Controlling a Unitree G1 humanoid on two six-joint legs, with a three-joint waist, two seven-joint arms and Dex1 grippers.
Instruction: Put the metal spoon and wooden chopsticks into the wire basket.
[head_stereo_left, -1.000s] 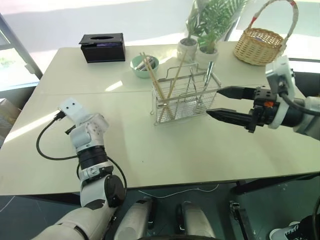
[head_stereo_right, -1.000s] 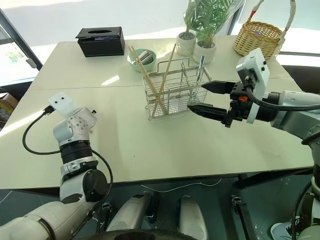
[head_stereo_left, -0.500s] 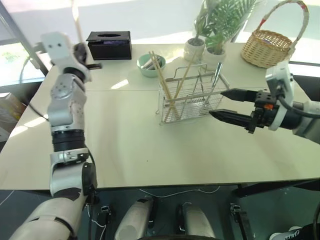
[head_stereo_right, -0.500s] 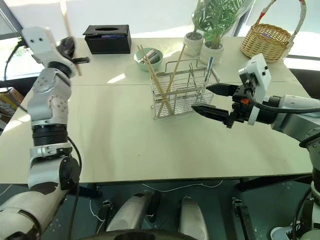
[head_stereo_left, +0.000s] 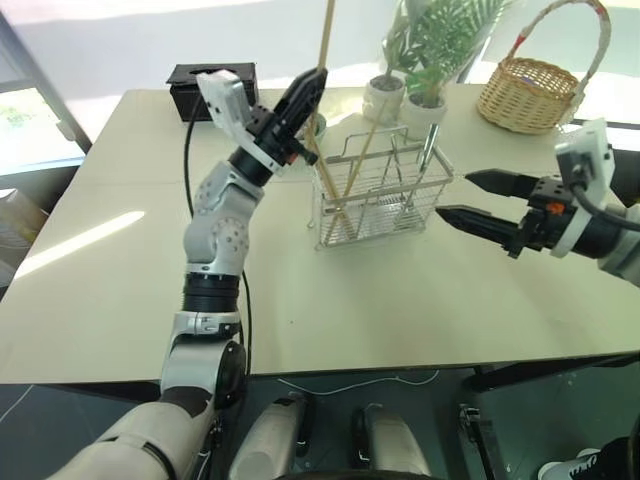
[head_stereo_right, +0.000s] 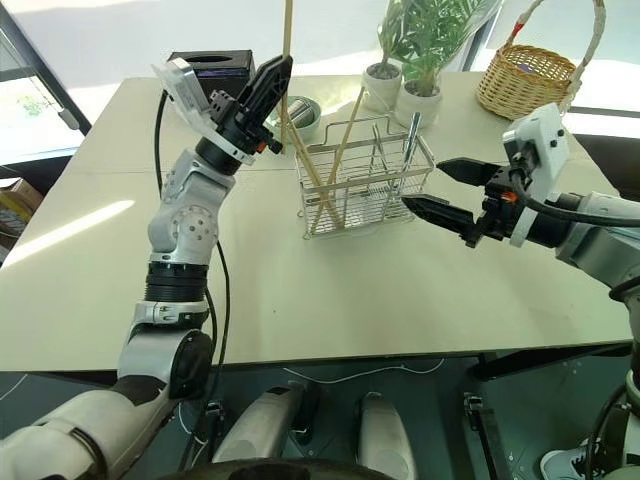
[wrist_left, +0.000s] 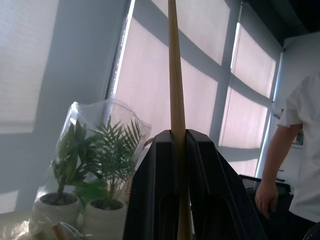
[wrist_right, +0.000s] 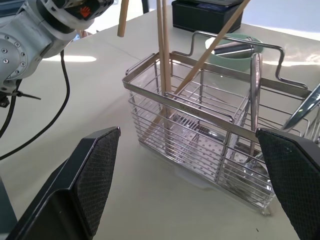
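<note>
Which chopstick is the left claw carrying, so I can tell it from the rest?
Find the wire basket mid-table, in front of the two potted plants. Just beyond its left end, the left claw is shut on a chopstick that stands upright. Unlike the three chopsticks leaning inside the basket, it hangs in the air, outside the wires.

We're looking at silver-grey jointed arms with black bands and a looping black cable on the left arm (head_stereo_left: 215, 240). Both grippers are showing tapered black fingers (wrist_right: 92, 180), with orange marks.
</note>
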